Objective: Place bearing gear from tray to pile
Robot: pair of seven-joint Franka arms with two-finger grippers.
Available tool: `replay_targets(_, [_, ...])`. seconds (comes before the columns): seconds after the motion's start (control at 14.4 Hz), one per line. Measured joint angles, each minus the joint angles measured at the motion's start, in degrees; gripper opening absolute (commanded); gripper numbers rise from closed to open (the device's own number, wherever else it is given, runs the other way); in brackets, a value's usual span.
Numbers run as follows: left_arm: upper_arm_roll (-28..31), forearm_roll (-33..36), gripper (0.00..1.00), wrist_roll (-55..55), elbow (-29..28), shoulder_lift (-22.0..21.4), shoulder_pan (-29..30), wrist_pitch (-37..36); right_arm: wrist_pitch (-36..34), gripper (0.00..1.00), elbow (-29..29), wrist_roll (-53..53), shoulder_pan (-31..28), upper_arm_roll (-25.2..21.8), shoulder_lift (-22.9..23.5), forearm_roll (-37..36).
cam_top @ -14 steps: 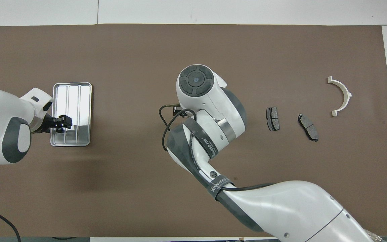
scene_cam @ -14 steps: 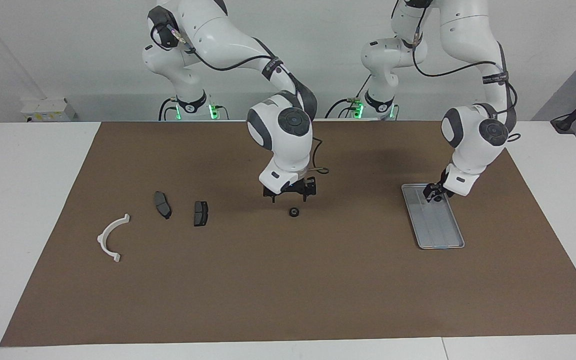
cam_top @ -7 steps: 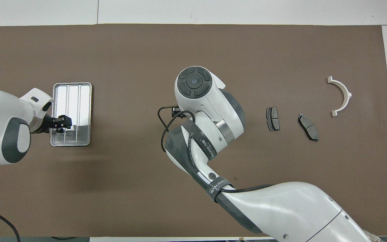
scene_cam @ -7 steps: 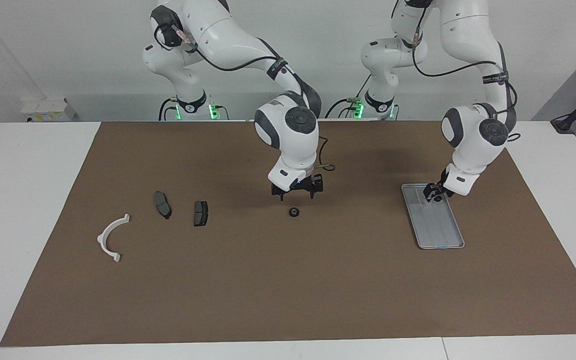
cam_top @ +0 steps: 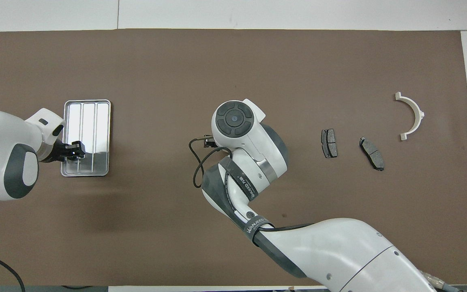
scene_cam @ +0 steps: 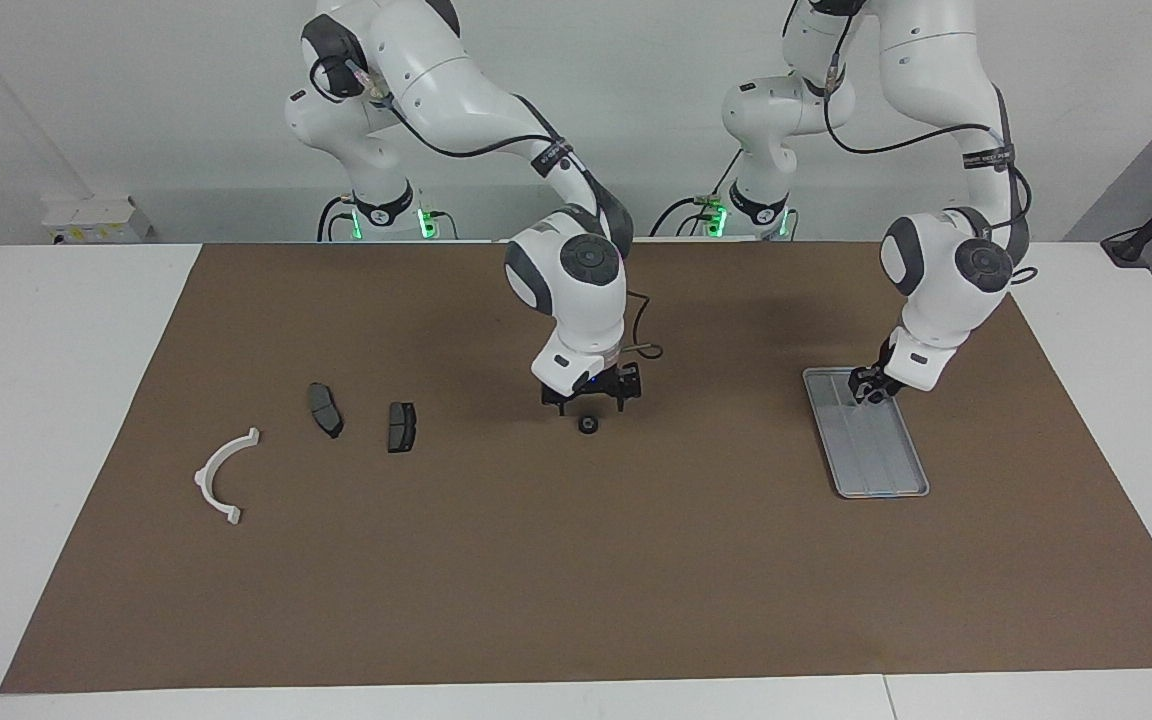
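From overhead we see only a bit of the right gripper and nothing of the small dark bearing gear [scene_cam: 588,425]; the right arm's wrist covers the rest. We cannot tell whether the left gripper [scene_cam: 868,392], over the tray [scene_cam: 886,470], grips anything. The picture's bottom edge cuts off the right arm, and its left edge the left arm.

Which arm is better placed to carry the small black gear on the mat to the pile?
The right arm. Its hand is open just above the gear, which lies beside the pile's dark plates. The left hand is over the tray.
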Motion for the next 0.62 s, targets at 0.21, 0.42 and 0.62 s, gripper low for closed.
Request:
replay_targets(0.21, [0.0,0.0,0.62,0.0,-0.2,0.0,0.0,0.1,0.2,0.98,-0.1,0.0,0.0,-0.1,0.1,0.0])
replay_targets(0.42, [0.0,0.0,0.62,0.0,-0.4,0.0,0.0,0.9,1.3,0.98,-0.2,0.0,0.0,-0.1,0.2,0.0])
replay_targets(0.62, [0.0,0.0,0.62,0.0,-0.8,0.0,0.0,1.2,2.7,0.98,-0.5,0.0,0.0,-0.1,1.2,0.0])
